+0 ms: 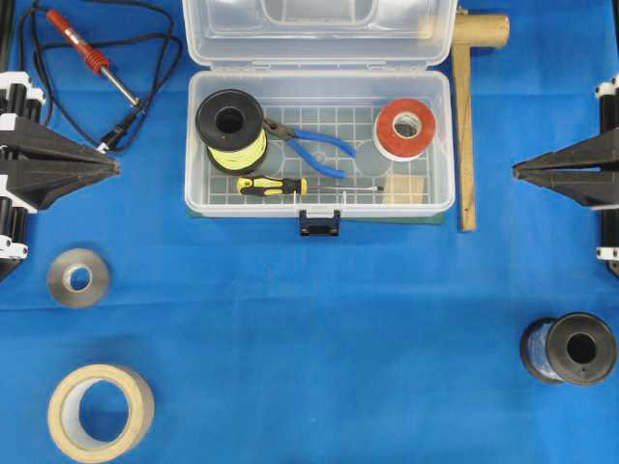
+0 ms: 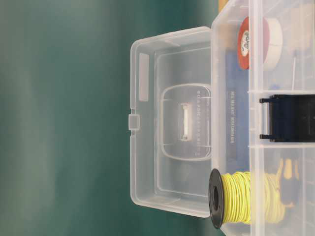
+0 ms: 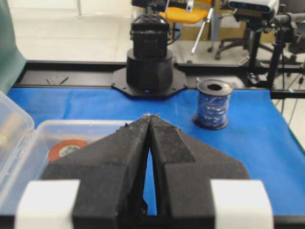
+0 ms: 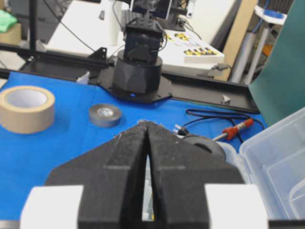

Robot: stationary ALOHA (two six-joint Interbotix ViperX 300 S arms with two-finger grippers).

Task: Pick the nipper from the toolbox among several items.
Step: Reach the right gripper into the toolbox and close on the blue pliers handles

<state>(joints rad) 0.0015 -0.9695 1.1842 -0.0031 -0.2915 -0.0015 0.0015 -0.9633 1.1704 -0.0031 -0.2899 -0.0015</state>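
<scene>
1. Both claws sit pulled back in the overhead view: left gripper (image 1: 116,166) and right gripper (image 1: 515,170) pinched to a point, empty, well apart from the toolbox (image 1: 440,145) between them. Lid open, and the nipper (image 1: 314,147) lies on the grid floor between the yellow wire spool (image 1: 230,130) and the red-and-white tape roll (image 1: 404,128), screwdriver (image 1: 276,186) just in front
2. Table level: open toolbox, spool, tape roll and screwdriver handle; nipper not discernible
3. Left wrist: pads (image 3: 126,157) meet at the tips, nothing between
4. Right wrist: pads (image 4: 124,162) pressed together, holding nothing
</scene>
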